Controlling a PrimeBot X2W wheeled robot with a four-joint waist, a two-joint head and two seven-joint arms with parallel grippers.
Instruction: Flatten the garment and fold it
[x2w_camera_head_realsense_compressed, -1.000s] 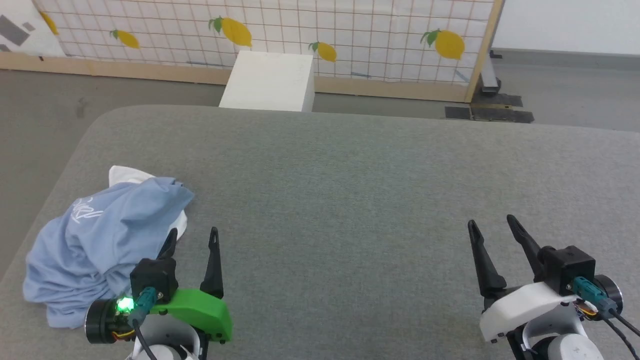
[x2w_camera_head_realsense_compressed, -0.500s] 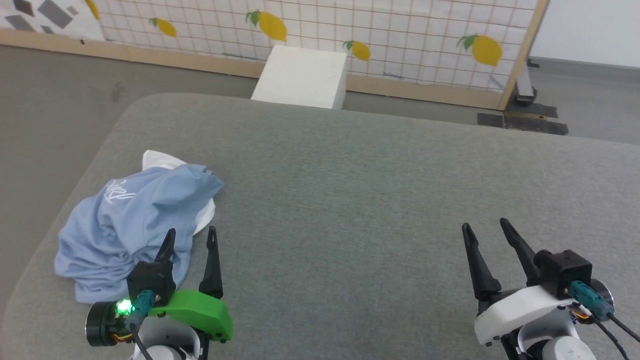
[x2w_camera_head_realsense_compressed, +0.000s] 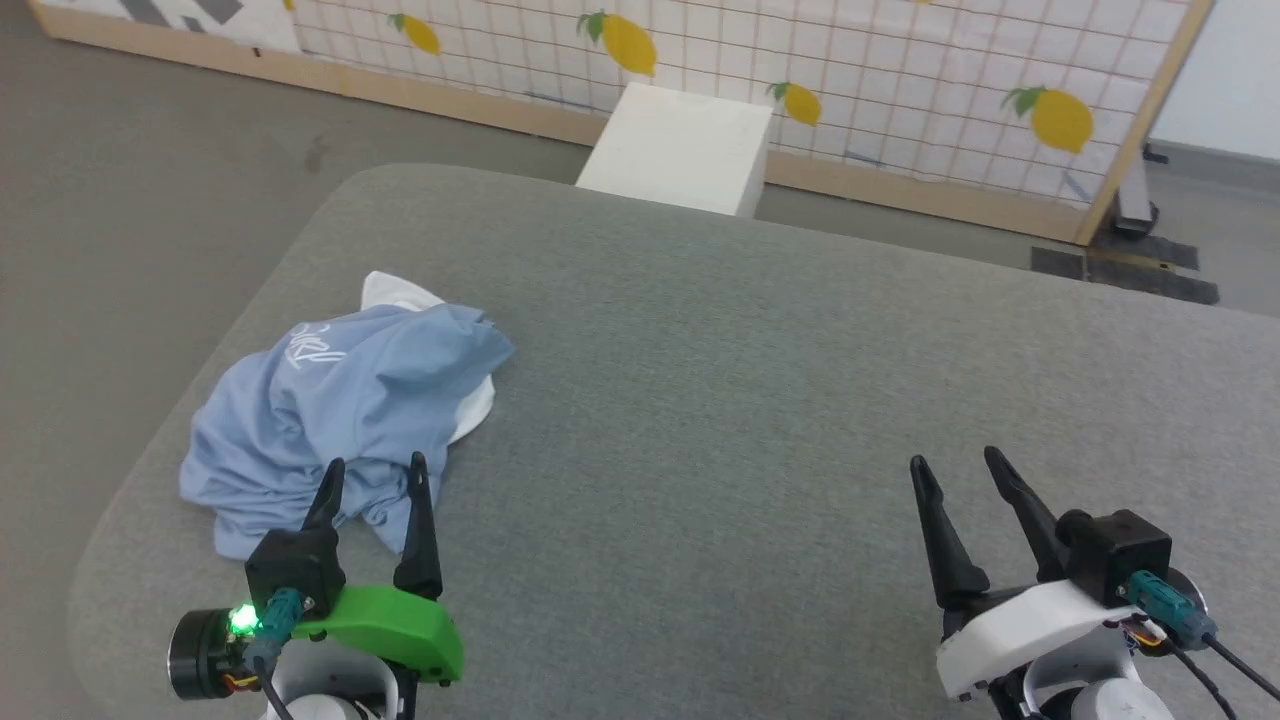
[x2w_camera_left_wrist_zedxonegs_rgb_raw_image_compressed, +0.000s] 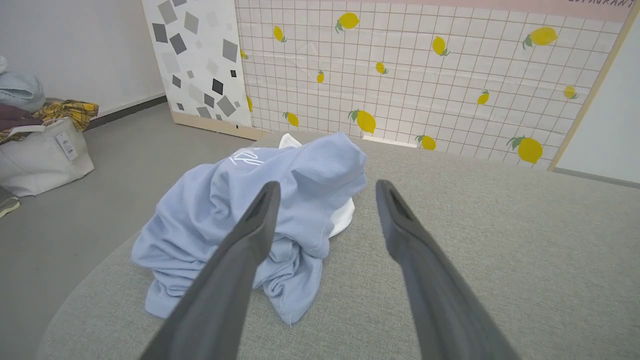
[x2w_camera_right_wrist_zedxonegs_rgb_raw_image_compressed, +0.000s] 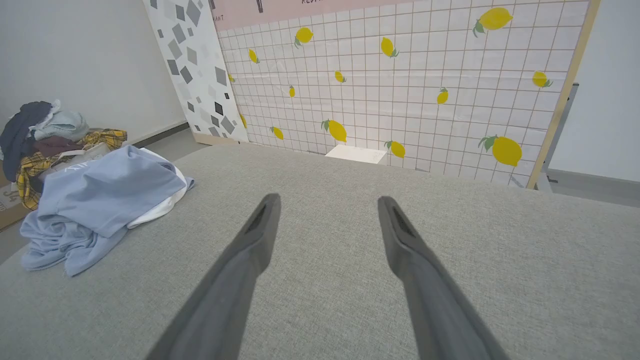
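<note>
The garment is a light blue polo shirt, crumpled in a heap near the left edge of the grey padded table; white collar fabric pokes out at its far and right sides and a white script logo faces up. It also lies ahead in the left wrist view and at the left of the right wrist view. My left gripper is open just short of the heap's near edge, holding nothing. Far off at the lower right, my right gripper hangs open over bare table.
A white box stands on the floor beyond the table, before a lemon-patterned grid panel. A white bag and a pile of clothes sit on the floor to the left. The table's rounded left edge is close to the heap.
The head camera has swung left, shifting the whole picture rightward. The garment holds its place, but both open grippers have moved a little relative to the table.
</note>
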